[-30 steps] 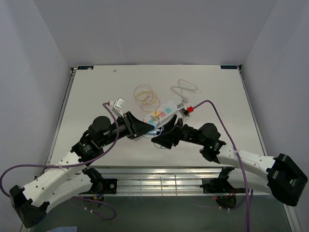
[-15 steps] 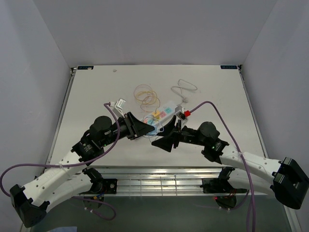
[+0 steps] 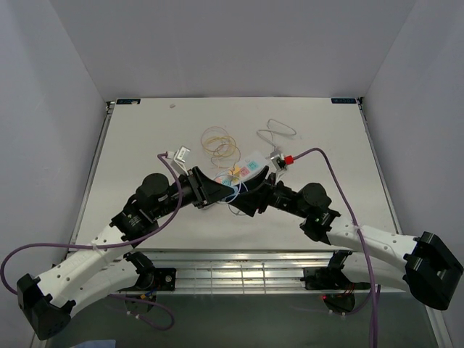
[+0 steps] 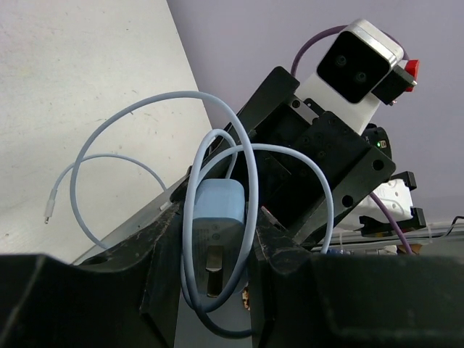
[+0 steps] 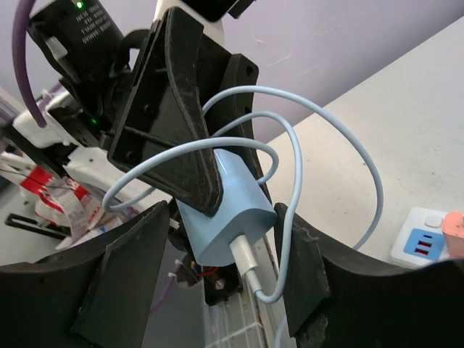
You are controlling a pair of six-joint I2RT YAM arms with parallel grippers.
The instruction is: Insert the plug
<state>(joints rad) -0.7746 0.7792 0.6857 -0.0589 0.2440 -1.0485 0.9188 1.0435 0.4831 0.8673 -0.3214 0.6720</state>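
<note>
The plug (image 4: pixel 217 225) is a small light-blue block. It is up in the air over the middle of the tabletop (image 3: pixel 145 138), a bit toward the near edge. Its thin blue cable (image 4: pixel 174 93) curls in loops around it. The white power strip (image 3: pixel 250 165) lies flat just beside it, toward the far edge.

The plug is not in the power strip yet. It has been picked up, and that looks like the only part done. It has to be turned, lined up with a hole and pushed in.

The left fingers (image 4: pixel 163 254) are partly closed and squeeze the plug from both sides. The right fingers (image 5: pixel 123 283) sit on each side of the same plug, quite wide. It is hard to tell if they press on it or only stand close.
</note>
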